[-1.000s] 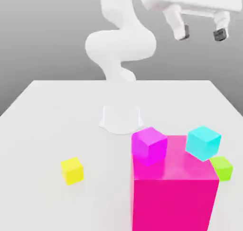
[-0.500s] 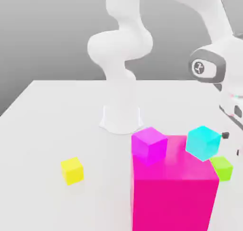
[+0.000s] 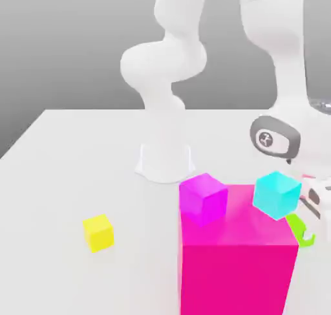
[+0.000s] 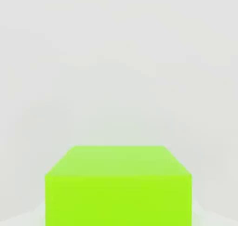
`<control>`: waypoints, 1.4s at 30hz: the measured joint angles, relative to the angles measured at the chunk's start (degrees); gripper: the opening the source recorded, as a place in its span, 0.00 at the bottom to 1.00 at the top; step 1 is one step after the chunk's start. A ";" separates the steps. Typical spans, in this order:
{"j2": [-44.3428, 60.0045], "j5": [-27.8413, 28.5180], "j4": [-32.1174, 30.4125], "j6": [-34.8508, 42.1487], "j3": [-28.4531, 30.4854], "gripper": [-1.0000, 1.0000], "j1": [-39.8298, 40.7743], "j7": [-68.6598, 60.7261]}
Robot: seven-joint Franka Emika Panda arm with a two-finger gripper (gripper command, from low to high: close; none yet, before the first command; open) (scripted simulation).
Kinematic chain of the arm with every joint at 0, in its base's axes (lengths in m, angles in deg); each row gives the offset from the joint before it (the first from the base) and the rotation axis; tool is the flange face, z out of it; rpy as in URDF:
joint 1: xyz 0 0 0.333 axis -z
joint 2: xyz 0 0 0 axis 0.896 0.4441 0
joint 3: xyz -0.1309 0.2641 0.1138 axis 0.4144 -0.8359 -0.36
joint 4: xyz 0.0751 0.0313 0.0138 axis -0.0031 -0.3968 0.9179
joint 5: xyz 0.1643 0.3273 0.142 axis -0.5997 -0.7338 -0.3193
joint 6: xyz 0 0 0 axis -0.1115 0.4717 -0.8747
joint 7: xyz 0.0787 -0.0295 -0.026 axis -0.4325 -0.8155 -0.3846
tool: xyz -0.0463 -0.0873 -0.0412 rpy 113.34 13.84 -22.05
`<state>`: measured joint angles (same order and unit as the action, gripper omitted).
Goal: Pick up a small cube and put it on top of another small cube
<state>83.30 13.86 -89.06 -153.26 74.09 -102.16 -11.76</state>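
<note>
Reaching down to the small cube (image 4: 118, 188) beside the big magenta block (image 3: 236, 259). Gripper state impossible to tell. Next: pinch it, lift, carry to the yellow cube (image 3: 98, 233).

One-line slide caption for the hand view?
Hand camera looks closely at the small glossy lime-green cube resting on the white table.

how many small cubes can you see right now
4: a yellow cube alone on the table, a magenta cube and a cyan cube on the big pink block, a lime-green cube mostly hidden behind it. Others may be hidden.
</note>
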 joint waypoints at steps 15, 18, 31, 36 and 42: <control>-9.05 11.12 17.33 15.31 7.15 0.00 8.78 -14.52; -10.74 12.03 21.53 19.54 8.94 0.00 12.32 -16.68; -23.13 -1.37 20.13 39.21 12.20 0.00 19.58 -1.84; -28.70 -3.25 19.27 47.10 13.44 0.00 22.13 6.84; -26.17 -3.87 13.59 39.52 13.82 1.00 22.82 8.29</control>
<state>57.12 9.99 -75.48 -113.74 87.90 -79.34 -3.47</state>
